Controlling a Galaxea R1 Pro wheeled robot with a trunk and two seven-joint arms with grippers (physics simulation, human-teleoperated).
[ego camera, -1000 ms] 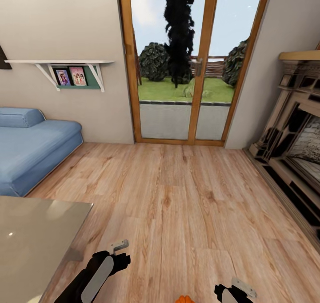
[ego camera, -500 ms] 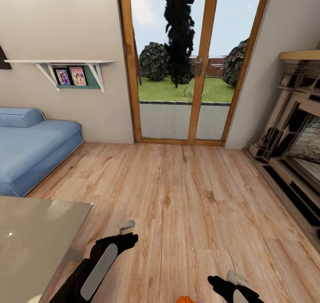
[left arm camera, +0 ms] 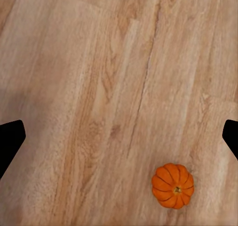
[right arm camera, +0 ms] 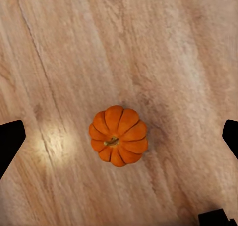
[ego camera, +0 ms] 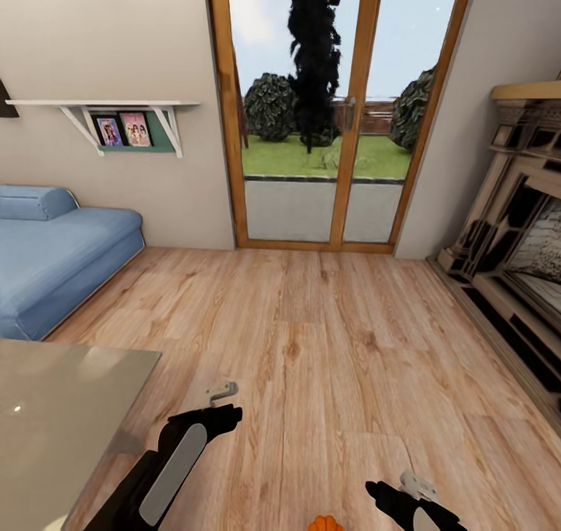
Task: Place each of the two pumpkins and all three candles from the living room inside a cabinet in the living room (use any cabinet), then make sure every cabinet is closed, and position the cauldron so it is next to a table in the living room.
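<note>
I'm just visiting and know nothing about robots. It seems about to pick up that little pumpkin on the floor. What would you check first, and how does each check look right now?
1. Pumpkin sits upright on the wood floor, stem up: ok.
2. Pumpkin lies centred between the right gripper's fingertips: ok.
3. Right gripper open wide enough: ok, its tips stand far apart at the right wrist view's edges.
4. Left gripper out of the way: ok, open, with the pumpkin off to one side of it.
5. Floor around the pumpkin free of clutter: ok.
6. Height of the right gripper above the pumpkin: cannot tell.
</note>
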